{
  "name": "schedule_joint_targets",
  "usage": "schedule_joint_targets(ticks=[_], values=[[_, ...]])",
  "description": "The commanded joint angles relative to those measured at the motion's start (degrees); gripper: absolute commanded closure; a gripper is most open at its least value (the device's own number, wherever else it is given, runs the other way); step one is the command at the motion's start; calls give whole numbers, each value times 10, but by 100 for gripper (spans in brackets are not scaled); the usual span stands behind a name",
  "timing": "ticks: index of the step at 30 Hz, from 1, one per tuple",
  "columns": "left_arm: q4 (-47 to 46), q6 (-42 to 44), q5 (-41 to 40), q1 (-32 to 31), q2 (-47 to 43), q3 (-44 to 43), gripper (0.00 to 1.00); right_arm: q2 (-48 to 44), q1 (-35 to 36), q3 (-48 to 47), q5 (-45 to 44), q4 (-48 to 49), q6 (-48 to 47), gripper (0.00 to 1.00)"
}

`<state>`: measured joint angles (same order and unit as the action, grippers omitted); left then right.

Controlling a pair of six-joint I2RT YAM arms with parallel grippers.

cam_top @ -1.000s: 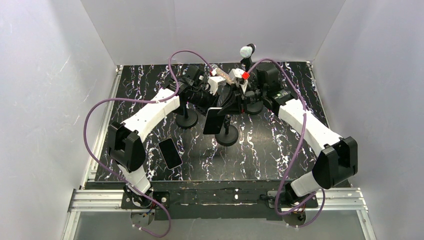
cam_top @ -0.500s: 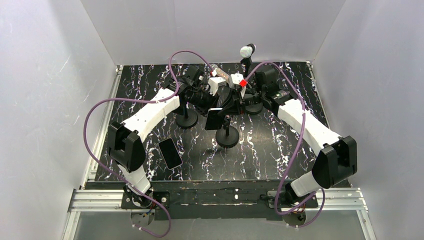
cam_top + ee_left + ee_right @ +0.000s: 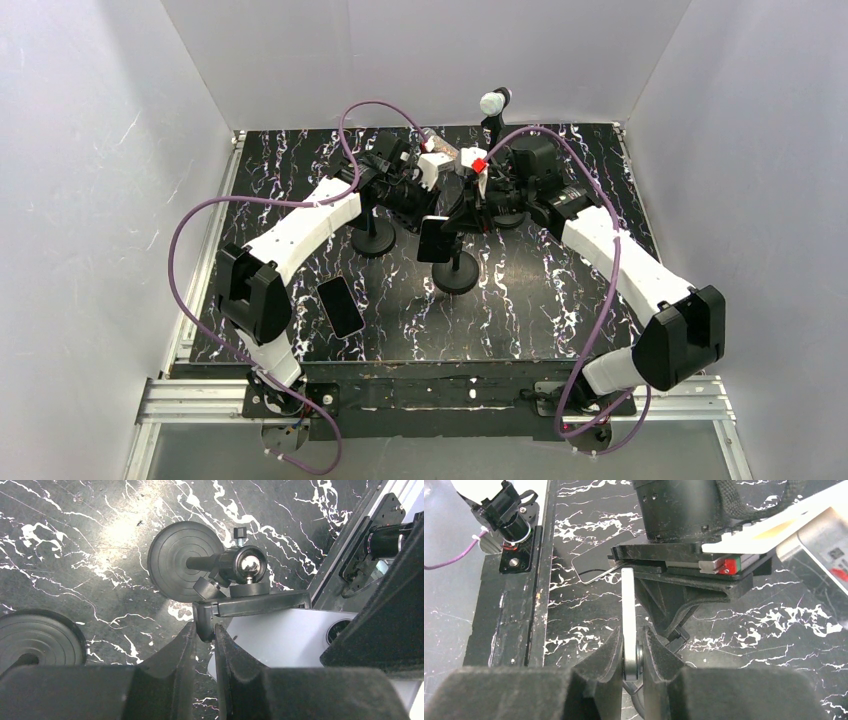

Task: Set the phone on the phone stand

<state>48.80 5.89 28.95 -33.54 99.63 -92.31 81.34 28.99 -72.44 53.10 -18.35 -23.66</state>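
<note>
The marbled table (image 3: 560, 290) carries the phone stand (image 3: 185, 560), whose round base sits beyond the left jaws. The stand's black cradle (image 3: 255, 602) is right at those jaws, and the left gripper (image 3: 204, 630) is pinched together on its near corner. The phone (image 3: 433, 240) stands edge-on between the right jaws, with the right gripper (image 3: 631, 637) clamped across its thin body. Its pale back lies against the cradle, just beside the left jaws. A spare phone (image 3: 341, 306) lies flat, well away from both. I judge two risks: the ball joint (image 3: 248, 566) could swivel under the push, or the phone could slide off if the right jaws let go before it is seated
</note>
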Motion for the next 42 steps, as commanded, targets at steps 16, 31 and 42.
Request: schedule_joint_targets(ticks=[16,31,42], values=[[9,-55,-197,2,-34,-21,100,-37,3,-33,-216,-26,106,99],[4,-87,-269,2,-41,-24,100,-34,10,-59,-337,-78,121,99],[1,-97,-337,2,-51,-15,100,-40,12,-64,-355,-92,133,99]])
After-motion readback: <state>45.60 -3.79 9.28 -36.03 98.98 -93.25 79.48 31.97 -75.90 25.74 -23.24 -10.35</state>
